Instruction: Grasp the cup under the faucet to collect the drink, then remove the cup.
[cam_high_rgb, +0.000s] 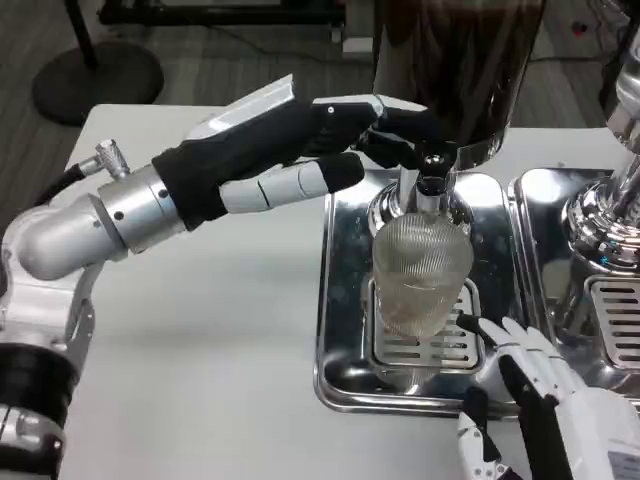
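A clear ribbed cup (421, 272) stands upright on the slotted grate of a shiny metal drip tray (342, 300), right beneath the faucet (430, 180) of a dark drink dispenser (455, 60). My left hand (300, 150) stretches across from the left, and its dark fingertips (400, 122) reach the faucet's black handle; whether they press it I cannot tell. My right hand (530, 400) sits low at the front right of the tray with its fingers apart, one fingertip (470, 322) close to the cup's base, holding nothing. Whether liquid is in the cup I cannot tell.
A second shiny dispenser base (600, 215) with its own drip tray (535, 215) stands to the right. The white table (200, 350) lies bare on the left, under my left forearm. Dark floor and a round stand base (95, 80) lie beyond the far edge.
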